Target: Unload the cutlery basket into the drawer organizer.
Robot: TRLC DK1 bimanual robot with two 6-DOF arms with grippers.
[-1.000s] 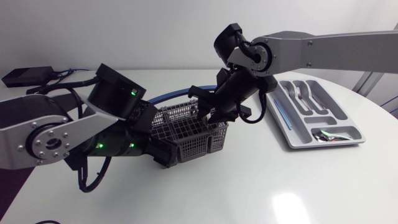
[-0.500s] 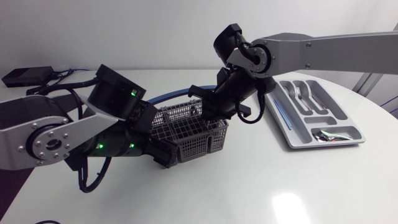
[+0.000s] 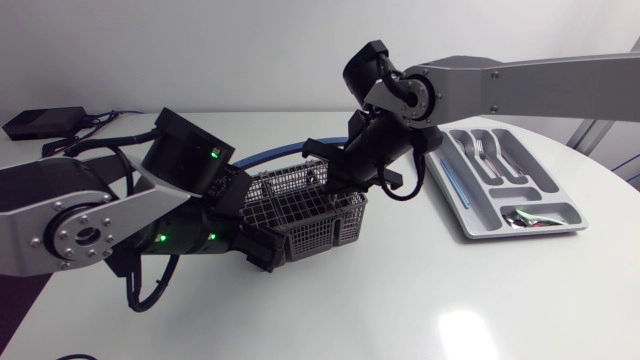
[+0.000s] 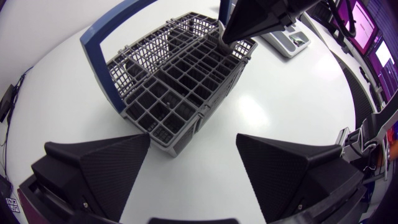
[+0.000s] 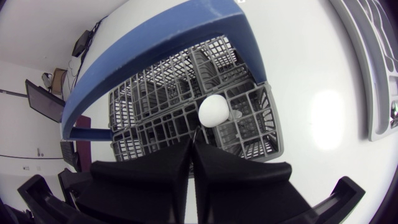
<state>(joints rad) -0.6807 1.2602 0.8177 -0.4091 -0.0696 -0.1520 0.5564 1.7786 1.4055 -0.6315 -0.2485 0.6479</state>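
Note:
The grey cutlery basket (image 3: 300, 212) with a blue handle (image 3: 268, 157) stands mid-table. My right gripper (image 3: 333, 190) reaches down into its far end. In the right wrist view the right gripper (image 5: 191, 143) is shut on the thin handle of a spoon (image 5: 213, 111), whose pale bowl shows just ahead of the fingertips over the basket (image 5: 249, 134). My left gripper (image 4: 193, 177) is open at the near end of the basket (image 4: 174, 102), with nothing between its fingers. The grey drawer organizer (image 3: 478, 222) lies to the right.
The organizer holds forks (image 3: 480, 150) and other cutlery in its compartments, with a small colourful item (image 3: 530, 218) in the front one. A black box with cables (image 3: 45, 122) sits at the table's back left. Bare white tabletop lies in front of the basket.
My right gripper's fingers have come together inside the basket's far end, onto the spoon's handle. Both arms have hardly shifted, and the basket stays put.

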